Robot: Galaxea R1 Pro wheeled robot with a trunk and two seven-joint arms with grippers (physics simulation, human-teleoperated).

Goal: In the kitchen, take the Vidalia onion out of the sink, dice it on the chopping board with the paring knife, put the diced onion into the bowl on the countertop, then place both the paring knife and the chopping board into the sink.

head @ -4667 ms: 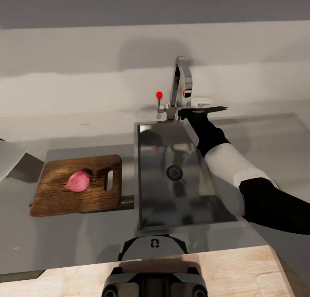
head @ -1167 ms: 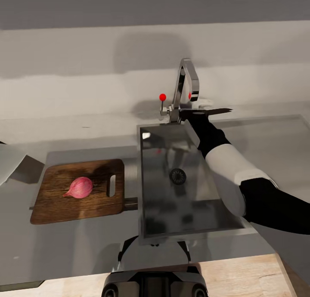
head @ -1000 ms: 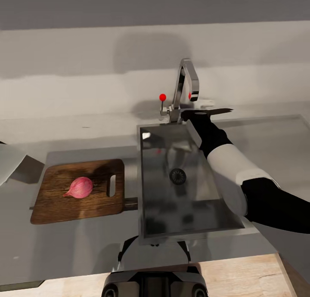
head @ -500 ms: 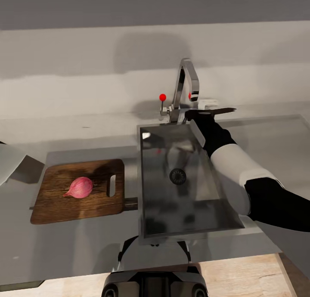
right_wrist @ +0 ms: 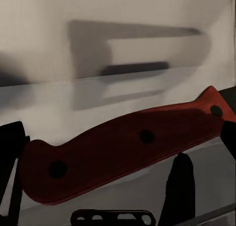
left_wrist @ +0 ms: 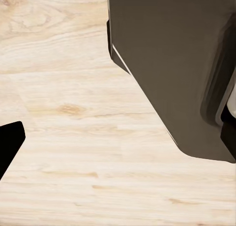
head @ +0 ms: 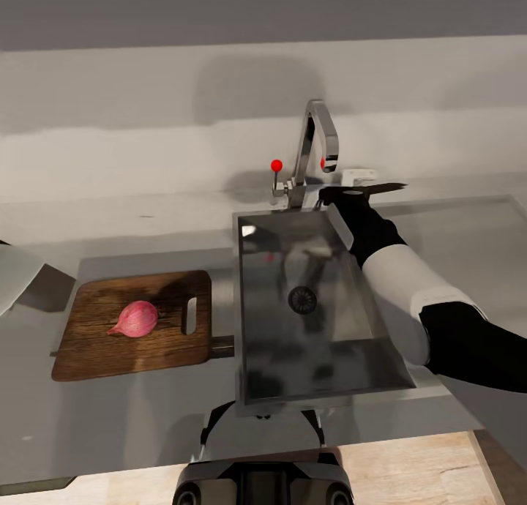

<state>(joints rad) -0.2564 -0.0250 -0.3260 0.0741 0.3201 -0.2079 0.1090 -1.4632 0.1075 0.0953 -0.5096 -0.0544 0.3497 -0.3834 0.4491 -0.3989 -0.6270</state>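
Onion on the board, knife in the right gripper by the faucet

The Vidalia onion (head: 134, 319) lies on the chopping board (head: 95, 344), left of the sink (head: 315, 358) — round, likely to roll under a blade. The right gripper (head: 353, 192), arm stretched over the basin, clasps the paring knife (right_wrist: 123, 150) by its rigid red handle — the sensible hold. The left gripper is open and empty.
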